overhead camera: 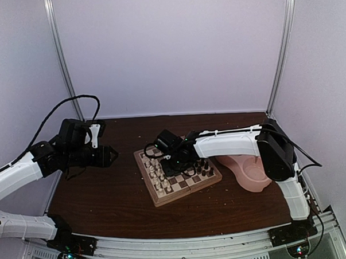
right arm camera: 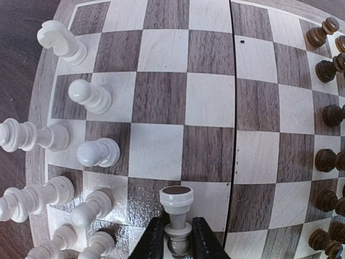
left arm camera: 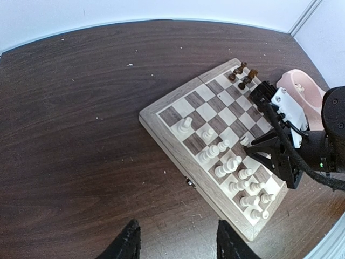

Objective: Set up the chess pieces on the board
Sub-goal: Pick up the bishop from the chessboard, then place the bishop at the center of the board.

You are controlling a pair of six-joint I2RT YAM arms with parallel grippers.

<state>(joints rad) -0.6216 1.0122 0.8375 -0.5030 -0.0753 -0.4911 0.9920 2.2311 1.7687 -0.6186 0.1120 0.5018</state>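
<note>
Right gripper (right arm camera: pixel 178 244): fingers narrowed on one cream piece (right arm camera: pixel 176 208), gripped by its upper end, dark felt base facing the board's middle; probably a pawn, though its head is hidden between the fingers. Position: over the board (right arm camera: pixel 207 100), just beside the centre fold seam. Cream pieces (right arm camera: pixel 91 97): standing in two uneven rows along one edge of the board. Dark pieces (right arm camera: pixel 329 70): clustered along the opposite edge. Left gripper (left arm camera: pixel 175 243): fingers wide apart, holding nothing, above the bare brown table (left arm camera: pixel 81 135), off the board's cream-piece side. Pink double bowl (overhead camera: pixel 249 169): just beside the board's dark-piece side.
</note>
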